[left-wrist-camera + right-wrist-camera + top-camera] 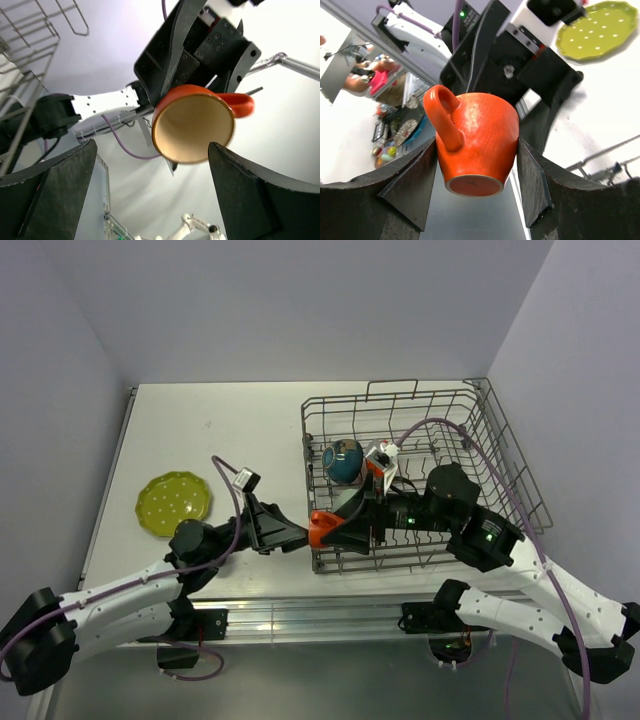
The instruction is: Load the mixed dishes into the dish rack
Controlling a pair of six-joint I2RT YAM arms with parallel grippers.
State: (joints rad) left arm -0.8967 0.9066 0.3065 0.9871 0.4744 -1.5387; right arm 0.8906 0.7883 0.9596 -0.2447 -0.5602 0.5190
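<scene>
Your right gripper (477,186) clamps the small orange cup (480,135). Your left gripper (152,192) gapes wide around it, holding nothing. The blue bowl (343,460) sits in the dish rack (305,440) beyond your right gripper. The yellow-green plate (173,503) lies unloaded, left of your left gripper.

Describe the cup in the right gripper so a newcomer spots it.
Start at the big grey wire dish rack. At its near left corner, the right gripper holds the small orange cup. Unlike the blue bowl in the rack, it is orange with a loop handle.
</scene>
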